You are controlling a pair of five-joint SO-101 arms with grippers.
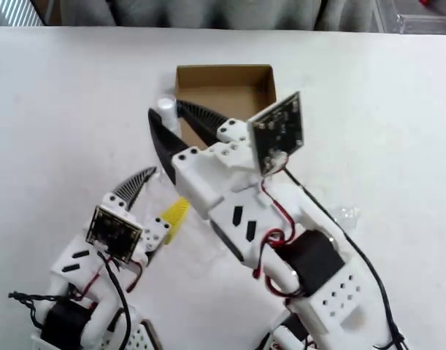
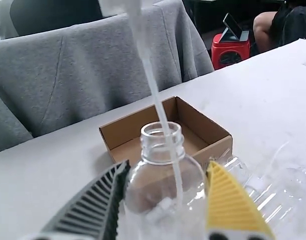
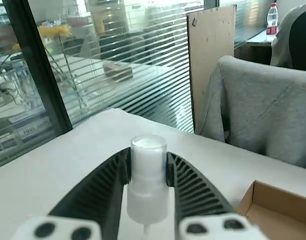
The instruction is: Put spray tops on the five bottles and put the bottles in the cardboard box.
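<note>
The left gripper [image 2: 168, 172], black and yellow jaws closed round the clear plastic bottle [image 2: 163, 147], holds it upright near the open brown cardboard box [image 2: 204, 124] on the white bench [image 2: 273, 90], while the right gripper [image 3: 147, 156], jaws clamped on the white spray top [image 3: 148, 192], stands its thin dip tube [image 2: 160, 107] in the bottle neck.

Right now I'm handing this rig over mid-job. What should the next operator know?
Left gripper: shut on an upright clear bottle near the cardboard box.
Right gripper: shut on a spray top held above that bottle, and its dip tube runs into the neck.
Done: no top seated, nothing visibly in the box.
Left: seat this top, box the bottle, then do the other bottles lying beside it; their count is unclear.
</note>
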